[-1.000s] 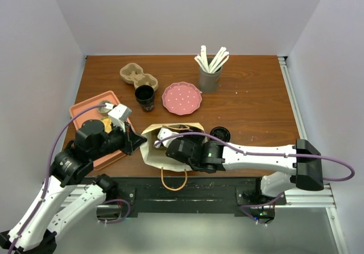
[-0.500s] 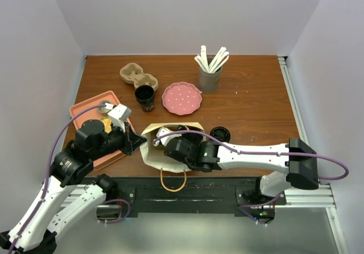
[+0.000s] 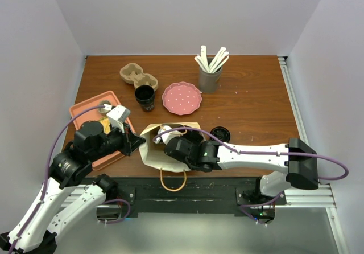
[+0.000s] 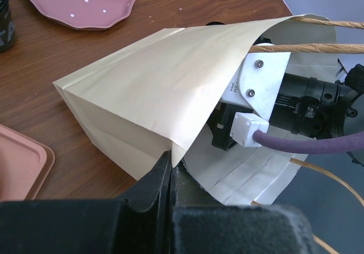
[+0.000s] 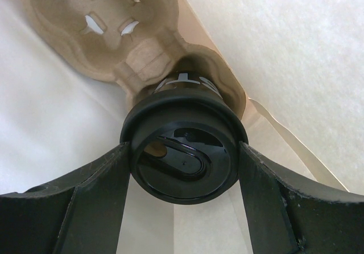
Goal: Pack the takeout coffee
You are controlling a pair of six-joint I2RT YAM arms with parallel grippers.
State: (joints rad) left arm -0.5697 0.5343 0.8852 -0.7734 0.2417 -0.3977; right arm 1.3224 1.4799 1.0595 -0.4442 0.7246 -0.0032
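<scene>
white walls (image 3: 182,15) close in a brown wooden table (image 3: 256,100) on three sides. a paper bag (image 4: 142,89) stands upright at the near edge, mouth facing up. the left gripper (image 4: 169,162) is pinched tight on the bag's left rim. the right gripper (image 5: 183,151) reaches inside the bag, jaws spread wide and pressed against both sides of the lidded coffee cup (image 5: 185,171), which sits in a cardboard carrier (image 5: 102,32) in the bag. on the table: a salmon tray (image 3: 85,109) at left, a pink plate (image 3: 182,98), a second carrier (image 3: 132,73), a grey holder of white sticks (image 3: 209,78), an open black cup (image 3: 145,97), a loose black lid (image 3: 220,133).
</scene>
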